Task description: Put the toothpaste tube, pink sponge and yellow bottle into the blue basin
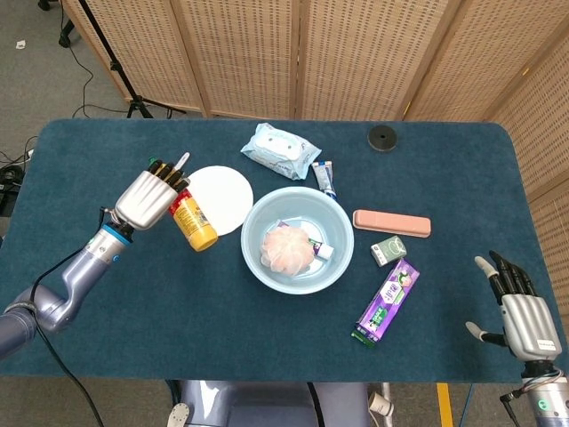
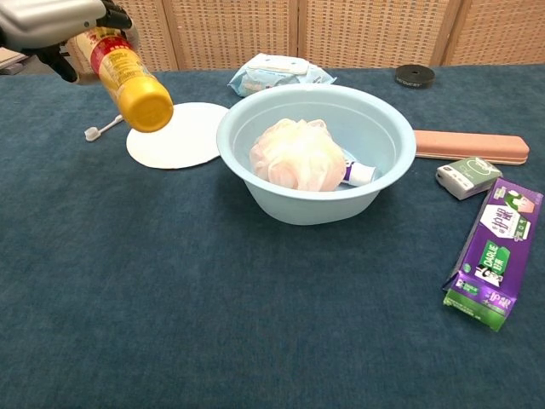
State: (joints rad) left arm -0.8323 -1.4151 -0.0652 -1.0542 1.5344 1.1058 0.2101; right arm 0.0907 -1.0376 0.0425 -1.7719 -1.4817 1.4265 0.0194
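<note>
My left hand [image 1: 149, 197] grips the yellow bottle [image 1: 193, 222] by its upper end and holds it in the air, left of the blue basin [image 1: 341, 238]. In the chest view the yellow bottle [image 2: 128, 78] is tilted, base toward the camera, high above the white plate [image 2: 174, 136], with my left hand [image 2: 47, 19] at the top left corner. Inside the blue basin [image 2: 387, 162] lie the pink sponge [image 2: 298, 153] and the toothpaste tube [image 2: 358, 173]. My right hand [image 1: 520, 307] hovers open near the table's front right corner.
Behind the basin lie a wipes pack [image 1: 280, 151] and a small tube [image 1: 325, 178]. To its right are a pink case [image 1: 391, 222], a small green box [image 1: 388, 250] and a purple carton [image 1: 388, 302]. A toothbrush [image 1: 169, 177] lies by the white plate [image 1: 220, 196]. A black disc [image 1: 382, 137] sits far back.
</note>
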